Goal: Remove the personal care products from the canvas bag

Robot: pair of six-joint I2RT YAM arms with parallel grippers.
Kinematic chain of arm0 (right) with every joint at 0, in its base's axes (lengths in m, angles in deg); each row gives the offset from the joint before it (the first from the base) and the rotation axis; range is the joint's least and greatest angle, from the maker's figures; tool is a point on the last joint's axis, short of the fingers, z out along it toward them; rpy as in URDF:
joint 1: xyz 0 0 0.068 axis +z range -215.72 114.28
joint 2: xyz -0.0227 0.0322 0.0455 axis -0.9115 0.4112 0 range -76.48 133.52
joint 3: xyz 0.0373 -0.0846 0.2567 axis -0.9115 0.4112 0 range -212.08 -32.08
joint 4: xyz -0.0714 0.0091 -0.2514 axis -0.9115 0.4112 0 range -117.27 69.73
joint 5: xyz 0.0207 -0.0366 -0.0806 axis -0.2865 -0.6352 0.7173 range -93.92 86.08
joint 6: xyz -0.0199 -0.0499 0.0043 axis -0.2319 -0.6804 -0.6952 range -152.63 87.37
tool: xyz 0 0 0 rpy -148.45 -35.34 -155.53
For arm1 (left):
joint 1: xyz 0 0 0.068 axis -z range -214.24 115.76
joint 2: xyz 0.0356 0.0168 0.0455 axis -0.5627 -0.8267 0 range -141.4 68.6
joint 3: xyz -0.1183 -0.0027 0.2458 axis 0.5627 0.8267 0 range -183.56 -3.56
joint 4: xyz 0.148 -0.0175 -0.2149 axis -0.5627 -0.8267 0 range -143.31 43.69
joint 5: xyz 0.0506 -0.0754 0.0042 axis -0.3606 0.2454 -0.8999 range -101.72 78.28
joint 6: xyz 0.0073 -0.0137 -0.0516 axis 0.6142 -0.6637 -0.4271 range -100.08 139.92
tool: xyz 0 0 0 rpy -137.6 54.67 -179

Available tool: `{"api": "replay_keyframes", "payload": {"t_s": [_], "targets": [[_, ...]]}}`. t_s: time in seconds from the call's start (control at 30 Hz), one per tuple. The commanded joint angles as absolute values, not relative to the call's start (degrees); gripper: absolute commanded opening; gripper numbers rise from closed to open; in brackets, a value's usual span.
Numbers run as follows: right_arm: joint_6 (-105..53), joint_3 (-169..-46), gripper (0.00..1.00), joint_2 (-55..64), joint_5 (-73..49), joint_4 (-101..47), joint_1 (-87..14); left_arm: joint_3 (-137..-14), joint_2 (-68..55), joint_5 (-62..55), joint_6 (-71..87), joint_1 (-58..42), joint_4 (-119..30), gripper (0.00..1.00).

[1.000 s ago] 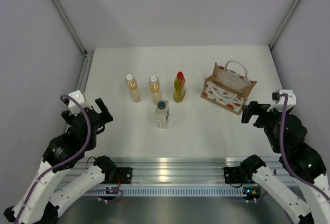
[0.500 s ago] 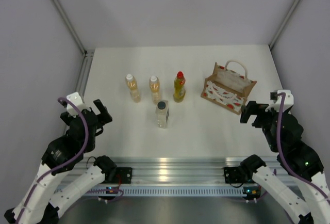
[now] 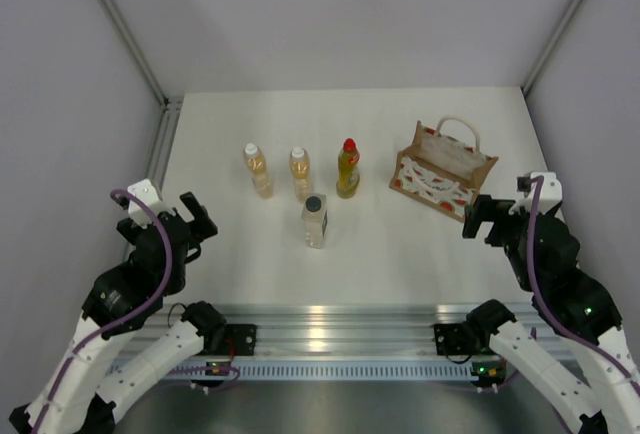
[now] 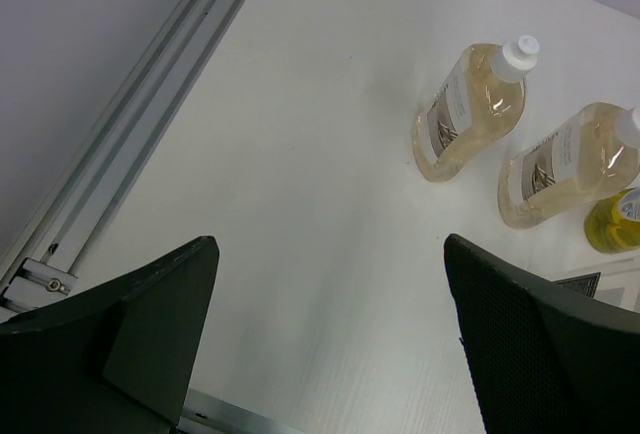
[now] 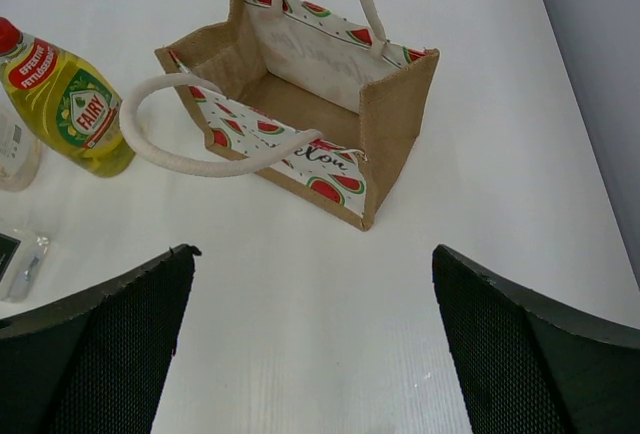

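Left gripper (image 3: 197,219) hovers over the near-left part of the table (image 3: 400,244), its jaws spread wide and holding nothing; its wrist view shows only bare surface between the fingers (image 4: 150,324).

To its right, well apart from it, the four products stand outside the bag. The two amber bottles (image 3: 258,171) (image 3: 300,174) form a row with the yellow bottle (image 3: 347,169), and the clear squarish bottle (image 3: 315,221) stands just in front of them. All are upright, long axis vertical and caps pointing up.

Further right stands the canvas bag (image 3: 442,171), mouth facing up. Its long axis lies skewed to the table edge, with the right end nearer the arms. The right wrist view shows its brown floor with nothing in it, so the task looks not yet begun.

Right gripper (image 3: 478,216) hangs just in front of the bag, jaws likewise wide apart and empty.

What remains is all of the packing. The tall, narrow bottles stand close together, so a careless sweep by the left arm could topple one into its neighbours. On the right, the near handle (image 5: 160,144) loops outward toward the open fingers. A forward move could snag it and drag or tip the light bag.
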State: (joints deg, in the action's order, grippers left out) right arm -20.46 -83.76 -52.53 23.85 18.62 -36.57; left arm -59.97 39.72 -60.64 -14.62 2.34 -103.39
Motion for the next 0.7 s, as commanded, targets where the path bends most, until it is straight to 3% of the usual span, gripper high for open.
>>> {"api": "replay_keyframes", "payload": {"t_s": [0.0,0.67], "targets": [[-20.06,-83.32,1.00,-53.19,24.73,17.99,-35.49,-59.55,39.42,-61.29,-15.23,1.53,-102.03,0.98],[-19.27,-82.97,0.99,-52.22,26.22,17.99,-35.49,-57.97,36.44,-56.19,-11.72,0.13,-98.52,0.99]]}}
